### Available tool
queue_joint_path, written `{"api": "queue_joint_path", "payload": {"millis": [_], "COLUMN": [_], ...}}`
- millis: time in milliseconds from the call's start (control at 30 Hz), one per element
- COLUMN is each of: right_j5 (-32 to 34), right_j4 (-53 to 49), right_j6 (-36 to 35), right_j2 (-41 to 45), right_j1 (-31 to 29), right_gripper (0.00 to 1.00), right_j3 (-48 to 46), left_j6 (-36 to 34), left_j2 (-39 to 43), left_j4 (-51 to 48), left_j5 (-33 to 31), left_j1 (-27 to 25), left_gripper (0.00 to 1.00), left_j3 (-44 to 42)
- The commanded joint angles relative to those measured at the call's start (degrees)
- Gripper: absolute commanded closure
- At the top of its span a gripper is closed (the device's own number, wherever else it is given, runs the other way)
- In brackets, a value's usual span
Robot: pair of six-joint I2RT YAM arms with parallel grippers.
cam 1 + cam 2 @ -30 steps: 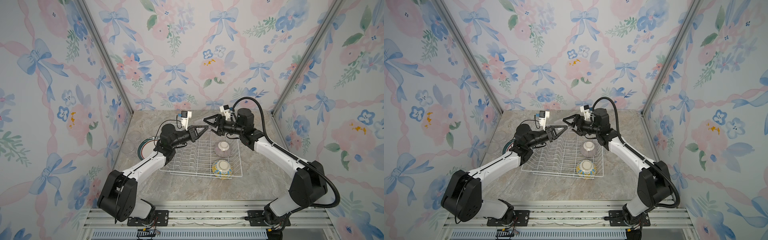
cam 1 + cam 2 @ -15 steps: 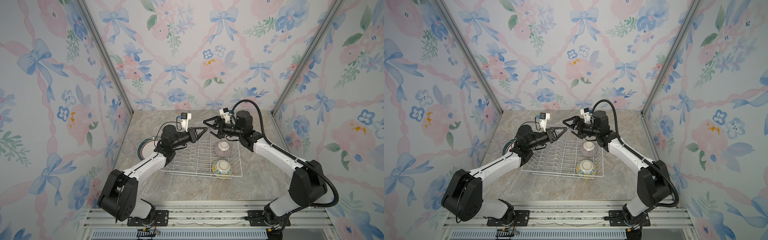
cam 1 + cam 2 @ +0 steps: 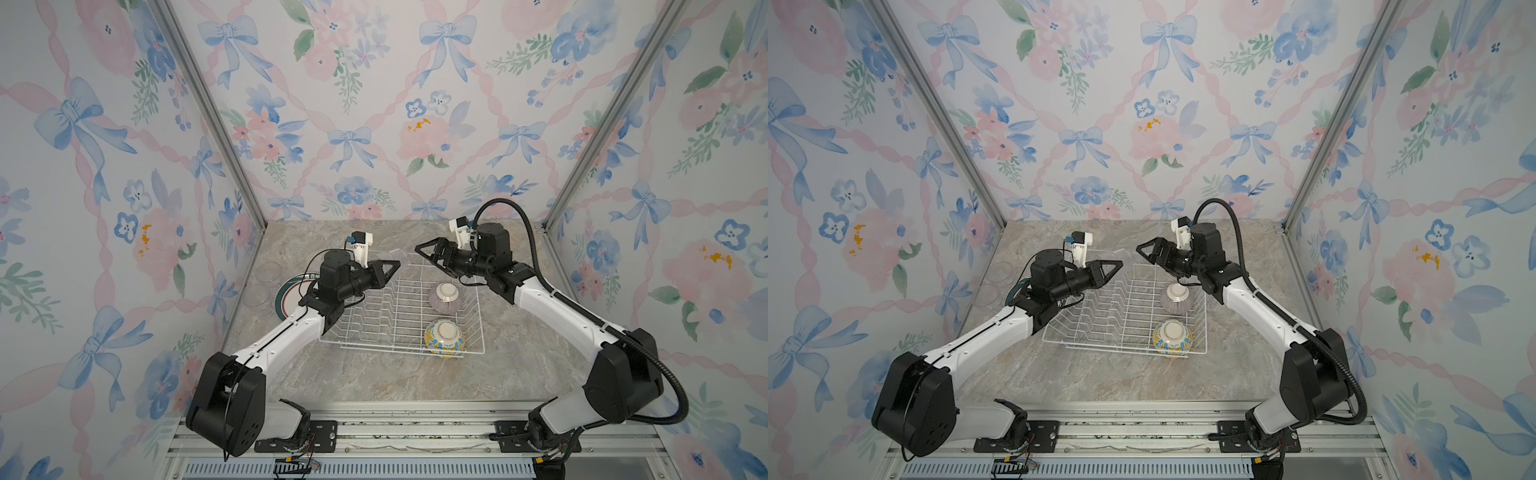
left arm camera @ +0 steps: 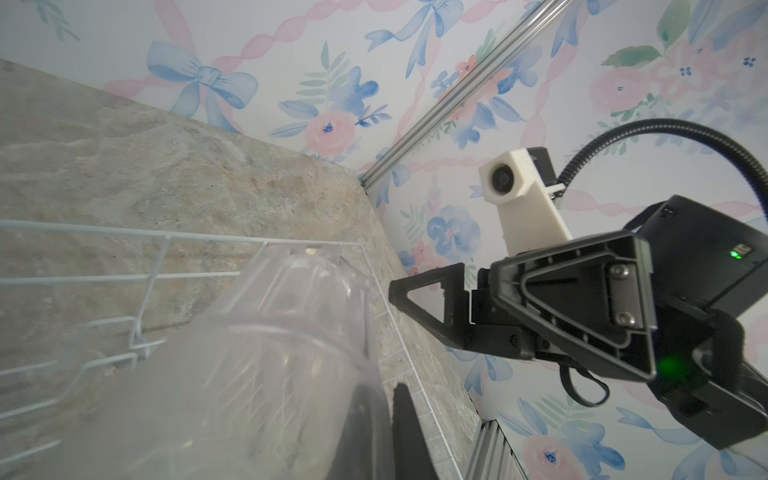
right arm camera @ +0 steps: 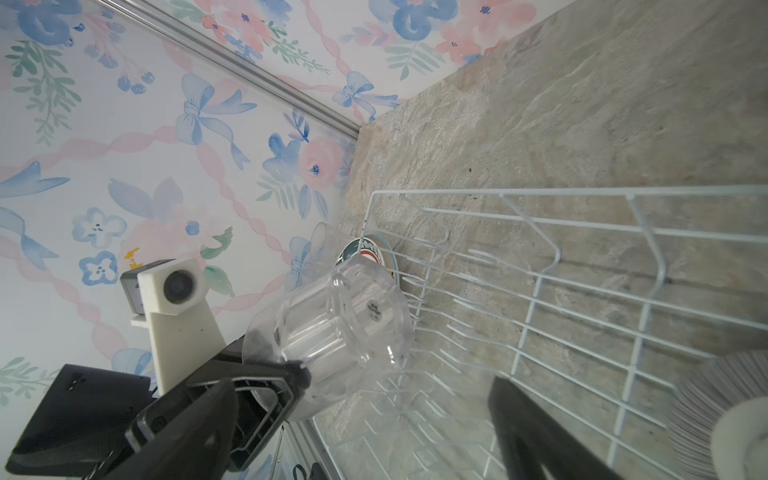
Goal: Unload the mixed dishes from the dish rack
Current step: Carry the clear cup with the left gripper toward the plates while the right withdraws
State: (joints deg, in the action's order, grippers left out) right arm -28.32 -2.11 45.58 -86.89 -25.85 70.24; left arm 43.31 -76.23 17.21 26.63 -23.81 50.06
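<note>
1. Left gripper (image 3: 394,266): jaws closed on the rim of a clear glass (image 5: 332,324). The glass is held in the air, tipped onto its side, over the far end of the dish rack (image 3: 411,351).
2. Right gripper (image 3: 422,251): jaws spread wide with nothing between them. It faces the glass from across a gap and does not touch it.
3. Rack contents, right side: purple-striped bowl (image 3: 445,297), upside down, toward the far end; yellow-blue bowl (image 3: 444,337), upside down, at the near right corner.
4. Marble tabletop (image 3: 374,374), left of the rack: green-and-red rimmed plate (image 3: 291,296), partly hidden by the left arm; two more clear glasses (image 3: 268,272) just beyond it, near the wall.
</note>
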Motion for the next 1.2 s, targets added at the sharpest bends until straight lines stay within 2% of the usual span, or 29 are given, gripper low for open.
{"api": "queue_joint_path", "payload": {"millis": [0, 167, 367, 500, 867, 1033, 1167], "right_j5": [5.0, 8.2, 9.1, 8.1, 4.5, 3.0, 1.8], "right_j4": [-6.2, -10.5, -11.5, -11.3, -9.1, -7.8, -6.7], "right_j6": [-7.4, -12.9, -15.0, -15.6, -15.5, -14.6, -13.8], "right_j2": [1.8, 1.7, 2.4, 2.4, 1.0, 0.8, 1.0], "right_j1": [0.4, 1.1, 4.4, 5.7, 8.3, 9.2, 9.8], "right_gripper": [0.03, 0.03, 0.03, 0.04, 0.03, 0.03, 0.03], "right_j3": [1.4, 2.1, -0.9, -2.2, -4.3, -5.4, -6.4], "left_j6": [-4.6, -8.7, -7.2, -6.4, -5.5, -5.4, -6.8], "left_j2": [4.2, 11.5, 22.4, 26.8, 30.2, 29.6, 28.6], "left_j4": [-10.4, -23.0, -31.3, -38.1, -52.6, -55.2, -55.3], "left_j5": [-5.7, -17.2, -20.5, -24.3, -27.8, -29.6, -28.4], "left_j1": [0.9, 2.1, 7.3, 10.5, 18.6, 23.5, 28.3], "left_gripper": [1.0, 1.0, 1.0, 1.0, 1.0, 1.0, 1.0], "left_j3": [3.7, 3.1, -1.8, -3.3, -6.1, -7.1, -7.4]}}
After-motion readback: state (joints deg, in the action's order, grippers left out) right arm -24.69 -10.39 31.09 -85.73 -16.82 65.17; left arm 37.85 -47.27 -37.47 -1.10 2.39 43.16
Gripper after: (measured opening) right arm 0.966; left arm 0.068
